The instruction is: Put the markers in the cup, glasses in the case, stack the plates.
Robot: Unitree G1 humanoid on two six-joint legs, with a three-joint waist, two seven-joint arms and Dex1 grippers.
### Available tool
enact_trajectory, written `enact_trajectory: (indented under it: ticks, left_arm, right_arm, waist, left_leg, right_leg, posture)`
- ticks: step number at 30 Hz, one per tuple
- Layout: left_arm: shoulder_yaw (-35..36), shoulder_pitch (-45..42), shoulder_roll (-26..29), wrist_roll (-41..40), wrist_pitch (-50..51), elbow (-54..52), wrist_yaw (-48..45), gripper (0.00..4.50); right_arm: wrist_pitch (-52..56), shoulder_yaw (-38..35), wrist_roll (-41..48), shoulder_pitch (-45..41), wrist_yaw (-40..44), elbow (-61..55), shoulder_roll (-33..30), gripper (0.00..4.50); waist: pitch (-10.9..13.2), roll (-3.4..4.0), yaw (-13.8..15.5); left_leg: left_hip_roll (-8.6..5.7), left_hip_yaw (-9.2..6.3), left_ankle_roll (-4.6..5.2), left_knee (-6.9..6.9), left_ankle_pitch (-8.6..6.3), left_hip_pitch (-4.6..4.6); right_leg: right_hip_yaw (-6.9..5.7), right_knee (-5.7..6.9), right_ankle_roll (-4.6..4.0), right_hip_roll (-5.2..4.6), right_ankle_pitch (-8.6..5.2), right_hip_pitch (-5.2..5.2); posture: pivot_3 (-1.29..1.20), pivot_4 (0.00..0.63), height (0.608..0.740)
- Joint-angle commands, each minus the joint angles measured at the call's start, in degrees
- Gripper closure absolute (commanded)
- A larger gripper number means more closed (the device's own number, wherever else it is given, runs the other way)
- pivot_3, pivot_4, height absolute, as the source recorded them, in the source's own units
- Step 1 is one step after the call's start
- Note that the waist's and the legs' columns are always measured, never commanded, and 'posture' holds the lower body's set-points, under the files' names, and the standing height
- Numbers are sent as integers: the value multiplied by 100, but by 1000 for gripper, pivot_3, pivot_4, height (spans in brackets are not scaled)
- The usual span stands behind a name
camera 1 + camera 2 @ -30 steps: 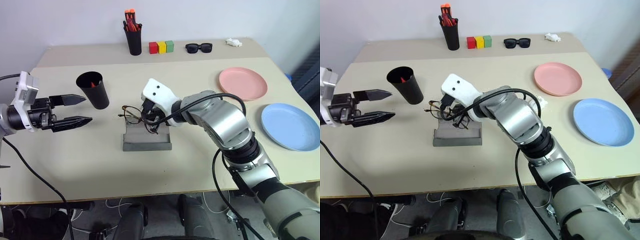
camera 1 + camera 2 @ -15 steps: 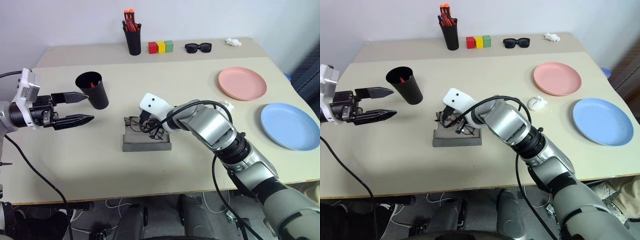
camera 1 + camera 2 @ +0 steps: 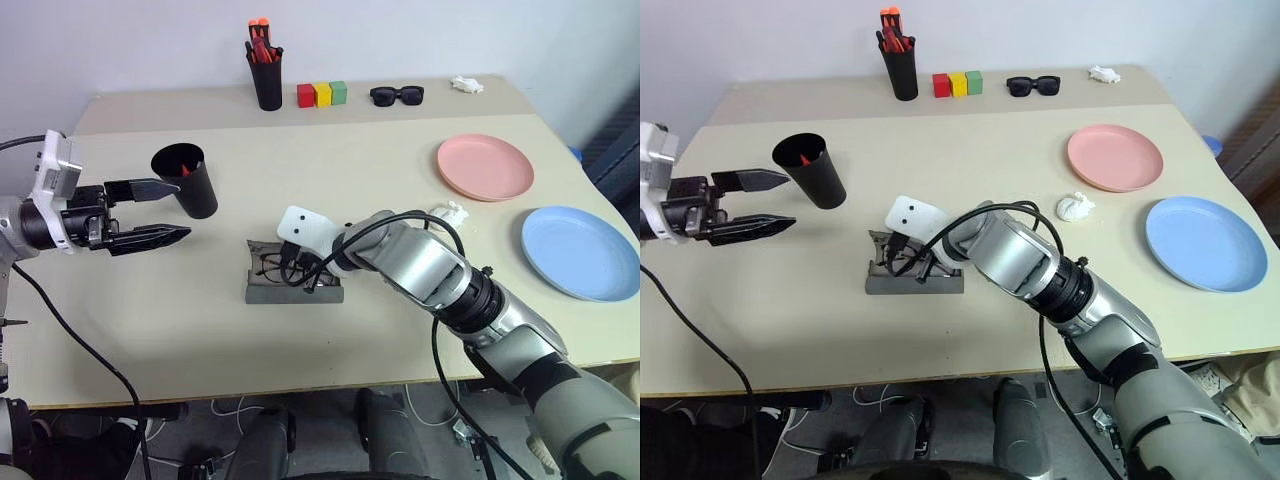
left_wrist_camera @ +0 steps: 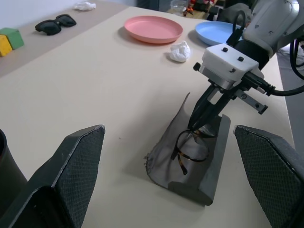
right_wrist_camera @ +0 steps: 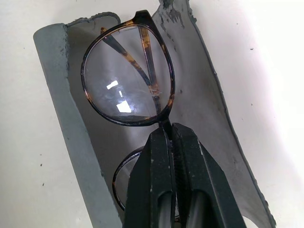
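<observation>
No lettering, label, brand mark or number can be read anywhere here. The red, yellow and green blocks [image 3: 322, 94] at the back of the beige table [image 3: 200, 330] show plain faces, and the grey felt spectacle case [image 3: 293, 283] carries no print.

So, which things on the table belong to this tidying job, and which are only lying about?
Job: glasses, grey case, black cup.

Lying about: pen pot, coloured blocks, sunglasses, pink plate, blue plate, crumpled white wad.
</observation>
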Motion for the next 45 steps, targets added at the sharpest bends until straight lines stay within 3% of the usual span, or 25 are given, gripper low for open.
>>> enact_trajectory:
  ticks: [1,3,9,10,11,16,20,26,29,32,35,39,45]
  left_arm:
    - [41,-140,30,-46,52,-142,44,0]
    - [24,-159,26,-60,75,-175,64,0]
    - [-16,-215,-3,-67,127,-215,118,0]
    - [-23,-224,-8,-69,132,-218,125,0]
    - [-28,-238,-16,-79,150,-220,136,0]
    - [-69,-292,-88,-75,185,-271,194,0]
    - [-82,-320,-132,-80,227,-333,246,0]
    - [-119,-641,-315,-232,952,-199,706,0]
    - [-83,-657,-558,-329,1052,-340,913,0]
    - [-170,-630,-917,-185,806,-480,1170,921]
    - [-452,-647,-1220,221,318,-392,1315,2365]
    - [-1083,-1117,-1582,863,167,228,1676,4463]
    - [-1852,-1673,-1986,1578,-114,1203,1586,4463]
  right_arm:
    - [-29,75,64,-5,-5,-94,83,4209]
    - [-36,100,76,17,-6,-97,98,3590]
    - [-20,42,96,18,-30,-76,94,519]
    - [-15,1,103,-2,-30,-77,93,116]
    - [-30,-59,111,-26,-28,-83,95,12]
    - [-435,-704,155,-341,11,-82,98,12]
    - [-950,-806,11,-465,88,-56,-164,12]
    - [-1877,-2964,1053,67,145,-119,511,12]
    - [-2370,-3612,1395,678,209,-498,516,12]
    - [-2771,-3908,1739,1725,762,-1259,-68,0]
    - [-2577,-4145,2480,2525,1302,-1952,-591,0]
    - [-2623,-4110,2668,3066,1224,-2445,-950,0]
    - [-2667,-3954,2680,3043,788,-2479,-894,0]
  waist:
    - [0,0,0]
    - [0,0,0]
    - [0,0,0]
    - [0,0,0]
    - [0,0,0]
    - [0,0,1]
    - [-1,-2,4]
    - [0,-3,7]
    - [-1,-5,26]
    - [-1,-7,69]
    - [2,-6,58]
    - [2,-7,8]
    - [1,-8,29]
  left_leg:
    - [0,0,0,0,0,0]
    - [0,0,0,0,0,0]
    - [0,0,0,0,0,0]
    - [0,0,0,0,0,0]
    - [0,0,0,0,0,0]
    - [0,1,0,0,0,0]
    - [0,0,0,0,0,0]
    - [0,-1,0,0,0,-1]
    - [0,-3,0,-1,0,1]
    - [-2,-6,0,-1,0,-1]
    - [-3,-2,3,0,-2,-3]
    - [4,2,3,0,-1,8]
    - [3,3,3,7,-1,11]
  right_leg:
    - [0,0,0,0,0,0]
    - [0,0,0,0,0,0]
    - [0,0,0,0,0,0]
    - [0,0,0,0,0,0]
    - [0,0,0,0,0,0]
    - [0,0,0,0,0,0]
    - [0,0,0,0,0,0]
    - [-1,-2,1,0,1,2]
    - [-2,-2,1,0,1,7]
    - [-4,-9,2,-2,1,16]
    - [-3,-17,3,-4,1,15]
    - [-3,-7,1,2,0,16]
    - [-2,-9,2,2,0,24]
  posture:
    - [0,150,740]
    - [0,150,740]
    - [0,150,740]
    - [0,150,740]
    - [0,150,740]
    - [0,150,740]
    - [0,150,740]
    - [0,150,740]
    - [0,150,740]
    - [0,150,740]
    - [0,150,740]
    - [0,150,740]
    - [0,150,740]
